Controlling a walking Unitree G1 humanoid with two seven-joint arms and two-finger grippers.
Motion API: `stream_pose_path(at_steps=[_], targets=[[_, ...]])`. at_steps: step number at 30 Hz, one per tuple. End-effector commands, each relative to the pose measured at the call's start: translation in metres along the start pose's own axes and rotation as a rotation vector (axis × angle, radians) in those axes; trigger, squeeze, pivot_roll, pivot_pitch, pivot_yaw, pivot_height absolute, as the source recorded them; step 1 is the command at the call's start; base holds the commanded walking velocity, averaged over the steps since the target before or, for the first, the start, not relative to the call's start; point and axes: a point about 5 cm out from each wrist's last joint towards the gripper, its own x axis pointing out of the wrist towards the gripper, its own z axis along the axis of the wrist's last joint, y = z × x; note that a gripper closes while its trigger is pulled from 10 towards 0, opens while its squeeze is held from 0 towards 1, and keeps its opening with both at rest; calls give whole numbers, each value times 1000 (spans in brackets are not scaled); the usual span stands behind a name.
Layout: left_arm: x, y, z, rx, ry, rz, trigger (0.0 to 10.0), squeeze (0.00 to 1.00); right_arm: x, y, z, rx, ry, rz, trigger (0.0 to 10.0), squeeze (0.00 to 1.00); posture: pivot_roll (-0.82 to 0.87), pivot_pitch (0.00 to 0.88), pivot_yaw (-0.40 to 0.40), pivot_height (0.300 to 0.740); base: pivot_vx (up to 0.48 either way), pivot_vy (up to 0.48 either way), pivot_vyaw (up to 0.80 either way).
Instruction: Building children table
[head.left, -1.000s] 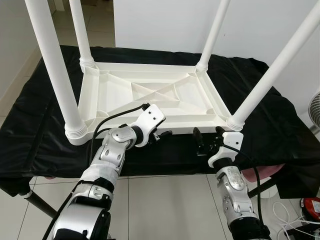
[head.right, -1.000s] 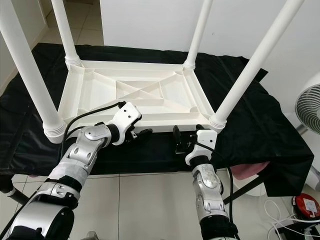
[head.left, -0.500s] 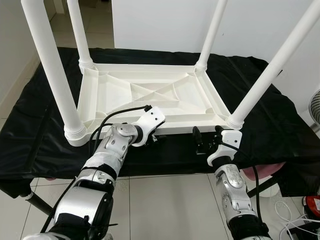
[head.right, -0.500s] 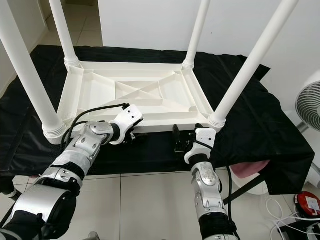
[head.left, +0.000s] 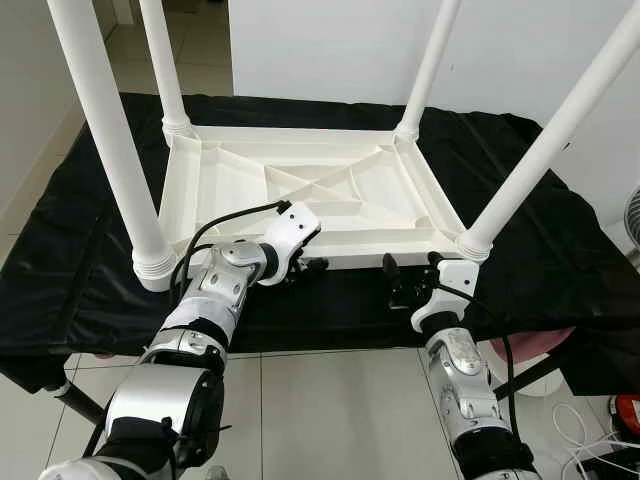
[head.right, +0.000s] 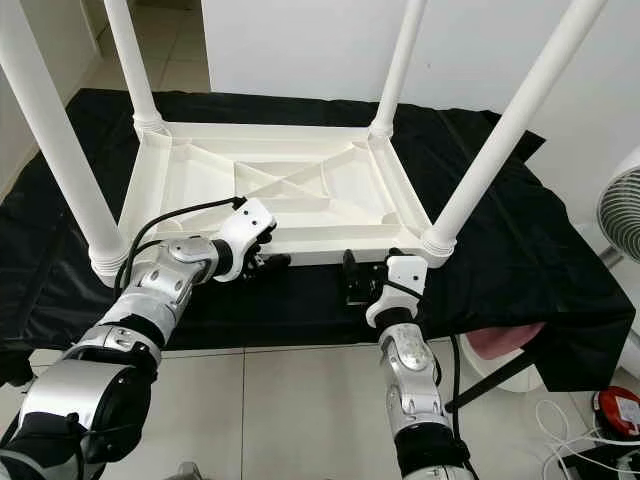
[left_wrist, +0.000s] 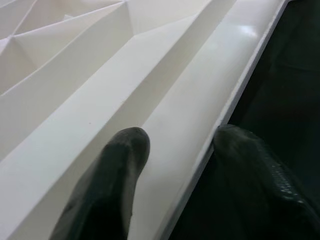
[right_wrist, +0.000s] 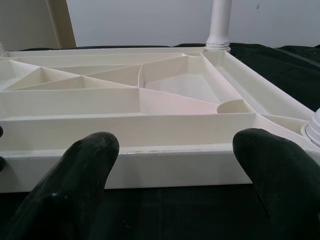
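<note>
While the white plastic table (head.left: 300, 195) lies upside down on the black cloth (head.left: 80, 250), note that its place on the cloth matches the frame one second ago; the slight change of framing comes from the camera. Its four round legs (head.left: 105, 140) stand upward from ringed sockets at the corners. Observe the underside: a smooth, glossy moulded tray stiffened by thin diagonal and straight ribs (right_wrist: 135, 80) that divide it into triangular and rectangular cells, closed by a flat outer rim (head.right: 300, 258).

Check the left gripper (head.left: 308, 266). One second ago it hung just short of the near rim; it has since moved in towards that rim and slightly to the robot's left. In the left wrist view, one finger (left_wrist: 115, 170) is over the recessed channel just inside the rim's raised edge and the other sits at the outer edge over the cloth, so the jaws stand narrowly apart astride the rim edge; you cannot tell whether they press on it.

Check the right gripper (head.left: 412, 280). It has hardly moved, staying just in front of the near rim close to the right front leg socket (head.left: 470, 243). Its two rounded, matt black fingers (right_wrist: 82, 165) are spread wide, apart from the rim and holding nothing.

Beyond the cloth you see pale floor tiles (head.left: 330, 410), a white wall and part of a fan (head.right: 620, 215) at the right.
</note>
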Motion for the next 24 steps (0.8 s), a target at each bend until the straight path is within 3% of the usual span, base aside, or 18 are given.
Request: stream_pose_path(at_steps=[1,3,5,6,7,8,10,12,13,18,19,22,23,24], targets=[[-12,32,0,-52,-24,750,1176,0,-1,-3,-4,-3,20,-12,10000,0,-29,10,-56,740,0,0,0],[-12,32,0,-66,-30,749,1176,0,-1,-3,-3,-3,20,-13,10000,0,-29,10,-56,740,0,0,0],[-10,30,0,-78,-32,746,549,0,-1,-2,-3,0,20,-9,10000,0,-30,13,-59,740,0,0,0],[-9,29,-1,-81,-31,737,2118,0,-1,-2,-3,0,21,-8,10000,0,-30,13,-60,740,0,0,0],[-9,29,-1,-81,-31,737,2118,0,-1,-2,-3,0,21,-8,10000,0,-30,13,-60,740,0,0,0],[-8,28,-1,-78,-29,732,3020,0,-1,-2,-3,0,21,-7,10000,0,-30,14,-59,740,0,0,0],[-8,27,-2,-67,-24,729,2353,0,-1,-2,-3,-2,21,-6,10000,0,-30,15,-60,740,0,0,0],[-8,26,-4,-75,-17,728,2431,0,0,-3,-3,-4,22,-8,10000,0,-31,16,-60,740,0,0,0],[-8,26,-5,-76,-18,734,0,0,-1,-3,-3,-5,22,-10,10000,0,-32,17,-59,740,0,0,0],[-9,28,-6,-78,-18,754,0,0,-1,-3,-3,-6,22,-13,10000,0,-34,19,-58,740,0,0,0],[-8,27,-5,-74,-30,733,4118,0,-1,-3,-3,-6,22,-14,10000,0,-34,19,-58,740,0,0,0],[-7,26,-3,-69,-44,705,4118,0,-1,-3,-3,-6,22,-15,10000,0,-34,19,-58,740,0,0,0],[-6,25,-2,-80,-66,668,10000,573,-1,-3,-3,-6,23,-15,10000,0,-34,20,-55,740,0,0,0],[-4,21,1,-91,-95,604,10000,1000,-2,-2,-4,-6,23,-15,10000,0,-32,21,-54,740,0,0,0]])
